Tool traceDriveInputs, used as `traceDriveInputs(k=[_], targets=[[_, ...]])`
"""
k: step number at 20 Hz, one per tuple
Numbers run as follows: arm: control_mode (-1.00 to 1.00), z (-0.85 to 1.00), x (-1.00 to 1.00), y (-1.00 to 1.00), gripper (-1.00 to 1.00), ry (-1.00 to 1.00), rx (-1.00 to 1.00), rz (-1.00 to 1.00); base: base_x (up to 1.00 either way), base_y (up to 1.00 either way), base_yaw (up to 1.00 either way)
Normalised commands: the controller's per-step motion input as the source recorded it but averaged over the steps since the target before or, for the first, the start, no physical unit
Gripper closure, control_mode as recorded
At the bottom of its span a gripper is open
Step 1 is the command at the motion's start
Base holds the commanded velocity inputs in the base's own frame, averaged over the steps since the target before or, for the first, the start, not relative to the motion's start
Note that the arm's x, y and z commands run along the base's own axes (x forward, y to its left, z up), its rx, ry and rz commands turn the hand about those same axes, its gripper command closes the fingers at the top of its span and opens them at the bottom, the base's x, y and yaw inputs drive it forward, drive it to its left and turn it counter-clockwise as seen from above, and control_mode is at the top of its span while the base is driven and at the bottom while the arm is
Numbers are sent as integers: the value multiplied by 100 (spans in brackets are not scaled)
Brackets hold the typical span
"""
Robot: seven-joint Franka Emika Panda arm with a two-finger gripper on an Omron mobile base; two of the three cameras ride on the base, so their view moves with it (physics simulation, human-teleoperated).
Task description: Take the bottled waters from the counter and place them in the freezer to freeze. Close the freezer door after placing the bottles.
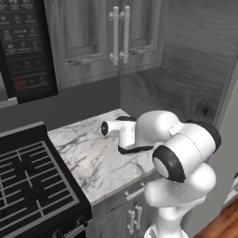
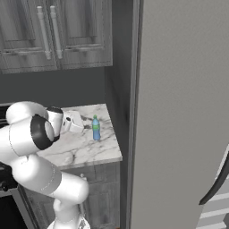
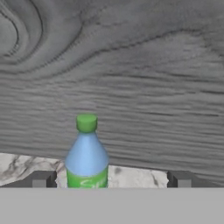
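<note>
1. Left base view: the white arm (image 1: 179, 158) bends over the marble surface (image 1: 93, 153), which lies between the black stove (image 1: 32, 181) and a dark wood side panel (image 1: 195, 69). Dark cabinets with silver handles (image 1: 120, 35) hang above. The hand points toward the wood panel; from here I cannot tell how the jaws stand.

2. Right base view: one bottle (image 2: 95, 128), blue with a green cap, stands upright on the surface near the tall light-grey freezer door (image 2: 179, 112). The gripper (image 2: 86, 124) is just beside the bottle, on its left.

3. Hand view: the bottle (image 3: 86, 153) stands upright between the two dark fingertips (image 3: 41, 179), closer to the left one. The jaws are wide and do not touch it. Behind it is the wood panel.
</note>
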Motion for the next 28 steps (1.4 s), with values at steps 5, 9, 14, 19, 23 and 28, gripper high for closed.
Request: traceDriveInputs(k=[5,9,14,19,23,28], targets=[[-100,-9,0,-4,-100,0,0,0,0,0,0],[-100,-20,0,-6,-100,0,0,0,0,0,0],[-100,-13,0,-5,-100,0,0,0,0,0,0],[-100,-1,2,-2,-100,0,0,0,0,0,0],[-100,-2,2,-6,-100,0,0,0,0,0,0],[-100,-5,9,-10,-100,0,0,0,0,0,0]])
